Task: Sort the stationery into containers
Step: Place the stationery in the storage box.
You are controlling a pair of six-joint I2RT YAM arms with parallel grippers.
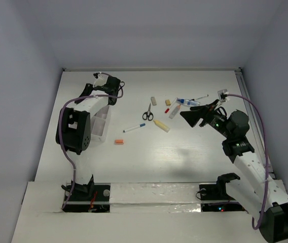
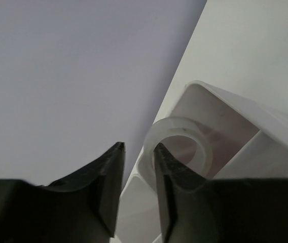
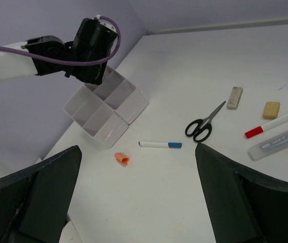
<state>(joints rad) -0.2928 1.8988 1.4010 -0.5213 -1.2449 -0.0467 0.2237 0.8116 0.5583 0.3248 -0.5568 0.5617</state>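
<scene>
**Left jaws:** held over the far end of the white box (image 3: 134, 104) and narrowly parted. Nothing is gripped. A translucent ring (image 2: 182, 139) is seen at 3 o'clock of them, against the right-hand finger, over a corner compartment.

**Right jaws:** spread wide, nothing held, raised above the worktop (image 3: 194, 61). Framed between them:
- blue-capped pen (image 3: 159, 145), laid flat
- orange bit (image 3: 122, 158), at 7 o'clock of the pen
- scissors (image 3: 203, 124), at 2 o'clock of the pen, blades together
- the box, at 10 o'clock of the pen

A beige eraser (image 3: 234, 97) and a yellow eraser (image 3: 271, 110) are found at 1 to 2 o'clock of the scissors.
</scene>
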